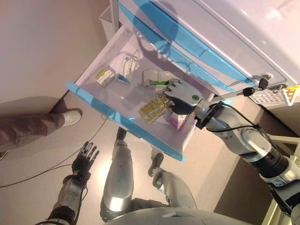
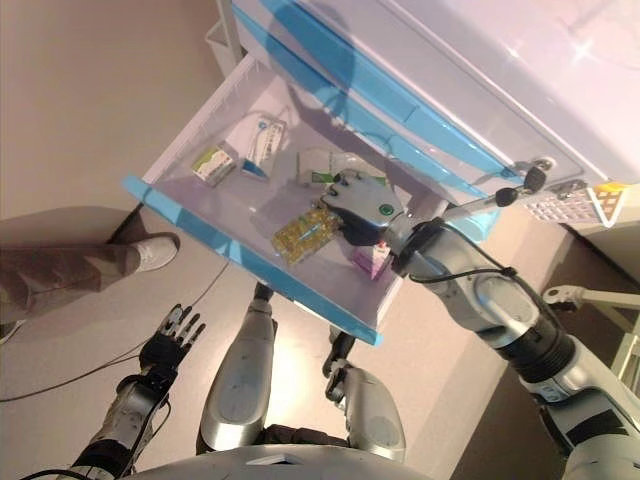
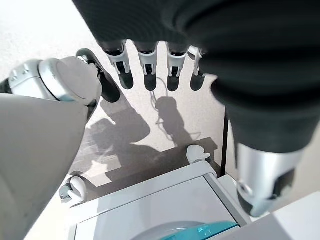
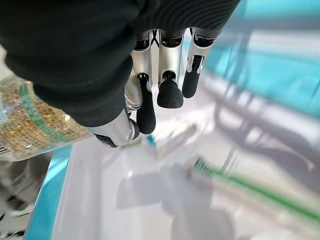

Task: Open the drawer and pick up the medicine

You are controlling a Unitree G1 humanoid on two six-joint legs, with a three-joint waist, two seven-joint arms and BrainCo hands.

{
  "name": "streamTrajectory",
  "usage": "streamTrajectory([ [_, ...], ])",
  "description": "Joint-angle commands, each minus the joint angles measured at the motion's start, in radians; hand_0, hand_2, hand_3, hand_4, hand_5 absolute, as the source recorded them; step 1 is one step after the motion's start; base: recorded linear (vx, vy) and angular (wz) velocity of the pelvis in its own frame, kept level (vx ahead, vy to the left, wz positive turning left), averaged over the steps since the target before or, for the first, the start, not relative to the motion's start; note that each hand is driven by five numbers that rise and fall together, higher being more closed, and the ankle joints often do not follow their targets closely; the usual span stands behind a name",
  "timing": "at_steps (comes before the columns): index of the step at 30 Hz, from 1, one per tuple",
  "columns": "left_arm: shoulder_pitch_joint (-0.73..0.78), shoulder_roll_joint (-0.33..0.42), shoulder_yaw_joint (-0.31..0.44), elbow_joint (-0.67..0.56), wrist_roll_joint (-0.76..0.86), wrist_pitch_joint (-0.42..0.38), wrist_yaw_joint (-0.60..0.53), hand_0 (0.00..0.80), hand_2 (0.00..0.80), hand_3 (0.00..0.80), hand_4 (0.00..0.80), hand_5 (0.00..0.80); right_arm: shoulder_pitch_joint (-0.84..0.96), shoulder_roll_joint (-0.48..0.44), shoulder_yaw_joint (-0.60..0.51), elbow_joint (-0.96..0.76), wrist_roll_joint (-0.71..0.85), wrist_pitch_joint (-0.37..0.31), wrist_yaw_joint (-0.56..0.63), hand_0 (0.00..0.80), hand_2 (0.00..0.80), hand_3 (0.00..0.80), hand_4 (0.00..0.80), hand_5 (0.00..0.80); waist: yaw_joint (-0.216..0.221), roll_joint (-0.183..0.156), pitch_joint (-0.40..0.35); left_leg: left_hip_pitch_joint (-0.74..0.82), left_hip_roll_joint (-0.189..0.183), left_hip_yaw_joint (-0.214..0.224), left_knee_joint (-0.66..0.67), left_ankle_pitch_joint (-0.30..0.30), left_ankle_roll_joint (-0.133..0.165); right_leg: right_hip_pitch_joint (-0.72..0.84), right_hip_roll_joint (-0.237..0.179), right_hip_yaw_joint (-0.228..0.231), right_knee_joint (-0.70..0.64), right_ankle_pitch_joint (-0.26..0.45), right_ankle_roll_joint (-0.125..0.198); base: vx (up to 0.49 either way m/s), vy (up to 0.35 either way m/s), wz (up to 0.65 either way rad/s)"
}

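The white drawer with a blue front edge point(image 1: 123, 123) stands pulled open out of the cabinet. My right hand point(image 1: 181, 96) reaches into it, its fingers curled round one end of a clear medicine bottle of yellow capsules point(image 1: 153, 108). That bottle point(image 4: 27, 125) shows beside the palm in the right wrist view, and its other end points toward the drawer's front. Whether it rests on the drawer floor I cannot tell. My left hand point(image 1: 85, 158) hangs low beside my body, well below the drawer, fingers point(image 3: 147, 65) straight and holding nothing.
More packs lie in the drawer: a green-white box point(image 1: 105, 76), a blue-white box point(image 1: 127, 67), a white-green box point(image 1: 153, 78) and a pink box point(image 1: 177, 121). A person's leg and white shoe point(image 1: 70, 117) stand at the left. A white basket point(image 1: 274, 96) hangs on the cabinet's right.
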Motion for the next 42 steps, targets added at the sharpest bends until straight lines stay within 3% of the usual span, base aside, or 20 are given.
streamTrajectory([
  [1, 0.109, -0.016, 0.067, -0.023, 0.047, -0.016, -0.010, 0.000, 0.000, 0.000, 0.000, 0.000, -0.020, -0.078, -0.133, -0.184, 0.013, -0.058, -0.075, 0.800, 0.800, 0.800, 0.800, 0.800, -0.017, -0.045, -0.041, 0.130, -0.027, -0.008, -0.044, -0.135, 0.083, -0.022, -0.023, 0.044, 0.012, 0.121, 0.048, 0.064, -0.028, -0.06],
  [5, 0.141, -0.034, 0.092, -0.015, 0.074, -0.018, -0.015, 0.000, 0.000, 0.000, 0.000, 0.000, 0.010, -0.161, -0.266, -0.253, 0.024, -0.070, -0.129, 0.800, 0.800, 0.800, 0.800, 0.800, -0.036, -0.053, -0.094, 0.172, -0.019, 0.006, -0.066, -0.142, 0.082, 0.003, -0.020, 0.058, 0.001, 0.118, 0.052, 0.074, -0.014, -0.13],
  [12, 0.183, -0.061, 0.129, 0.022, 0.112, -0.015, -0.016, 0.000, 0.000, 0.000, 0.000, 0.000, 0.022, -0.312, -0.455, -0.273, 0.101, -0.011, -0.231, 0.800, 0.800, 0.800, 0.800, 0.800, -0.058, -0.063, -0.197, 0.242, -0.012, 0.027, -0.101, -0.149, 0.077, 0.055, -0.024, 0.069, -0.030, 0.119, 0.056, 0.108, -0.005, -0.15],
  [20, 0.211, -0.072, 0.155, 0.059, 0.163, 0.020, 0.001, 0.000, 0.000, 0.000, 0.000, 0.000, -0.112, -0.501, -0.479, -0.227, 0.056, 0.138, -0.154, 0.800, 0.800, 0.800, 0.800, 0.800, -0.056, -0.056, -0.291, 0.313, -0.010, 0.038, -0.143, -0.141, 0.068, 0.116, -0.039, 0.058, -0.049, 0.114, 0.061, 0.126, 0.046, -0.09],
  [26, 0.219, -0.044, 0.165, 0.068, 0.197, 0.071, 0.025, 0.000, 0.000, 0.000, 0.000, 0.000, -0.352, -0.618, -0.263, -0.088, -0.011, 0.223, -0.049, 0.800, 0.800, 0.800, 0.800, 0.800, -0.025, -0.062, -0.320, 0.361, -0.015, 0.023, -0.171, -0.128, 0.063, 0.163, -0.049, 0.034, -0.058, 0.111, 0.063, 0.126, 0.044, 0.02],
  [30, 0.224, -0.027, 0.169, 0.058, 0.217, 0.106, 0.033, 0.000, 0.000, 0.000, 0.000, 0.000, -0.562, -0.647, -0.026, 0.031, -0.128, 0.206, 0.006, 0.800, 0.800, 0.800, 0.800, 0.800, -0.003, -0.064, -0.328, 0.373, -0.022, 0.010, -0.174, -0.123, 0.063, 0.183, -0.056, 0.015, -0.062, 0.110, 0.064, 0.100, 0.045, 0.04],
  [37, 0.237, -0.005, 0.168, 0.022, 0.218, 0.163, 0.049, 0.000, 0.000, 0.000, 0.000, 0.000, -0.837, -0.573, 0.376, 0.309, -0.310, 0.175, 0.081, 0.800, 0.800, 0.800, 0.800, 0.800, 0.041, -0.049, -0.325, 0.383, -0.034, -0.018, -0.173, -0.114, 0.068, 0.208, -0.067, -0.019, -0.064, 0.106, 0.063, 0.066, 0.047, 0.13],
  [42, 0.230, -0.002, 0.169, 0.010, 0.221, 0.192, 0.055, 0.000, 0.000, 0.000, 0.000, 0.000, -0.824, -0.465, 0.466, 0.519, -0.378, 0.170, 0.033, 0.800, 0.800, 0.800, 0.800, 0.800, 0.069, -0.029, -0.317, 0.387, -0.040, -0.038, -0.170, -0.112, 0.072, 0.217, -0.075, -0.038, -0.058, 0.103, 0.063, 0.052, 0.039, 0.13],
])
